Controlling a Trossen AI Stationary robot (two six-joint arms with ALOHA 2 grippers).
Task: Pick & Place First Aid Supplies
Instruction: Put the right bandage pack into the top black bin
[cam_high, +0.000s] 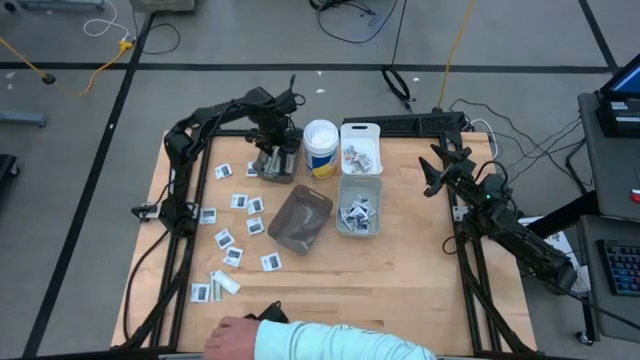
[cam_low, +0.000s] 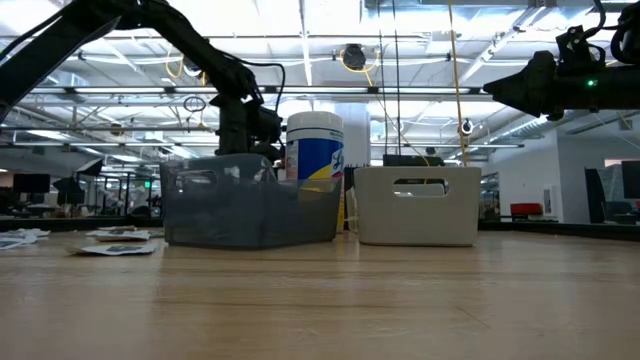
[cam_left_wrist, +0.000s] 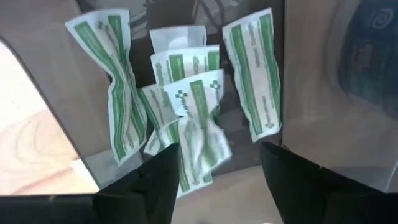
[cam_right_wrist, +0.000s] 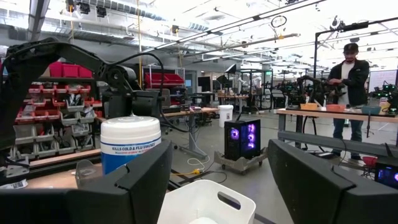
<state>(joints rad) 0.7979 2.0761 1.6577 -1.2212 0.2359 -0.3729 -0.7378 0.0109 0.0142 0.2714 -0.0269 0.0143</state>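
The left hand (cam_left_wrist: 211, 180) hangs over the small clear bin (cam_high: 275, 160), fingers spread and grasping nothing; green-striped packets (cam_left_wrist: 186, 106) lie piled directly below it. White square packets (cam_high: 240, 225) lie scattered on the desk (cam_high: 400, 270), nearer this arm. The right hand (cam_high: 432, 172) waits, released, by the white bins.

Green-and-white striped strips (cam_left_wrist: 186, 102), white squares (cam_high: 238, 201) with dark print, blue-yellow labelled white canister (cam_high: 320, 148)
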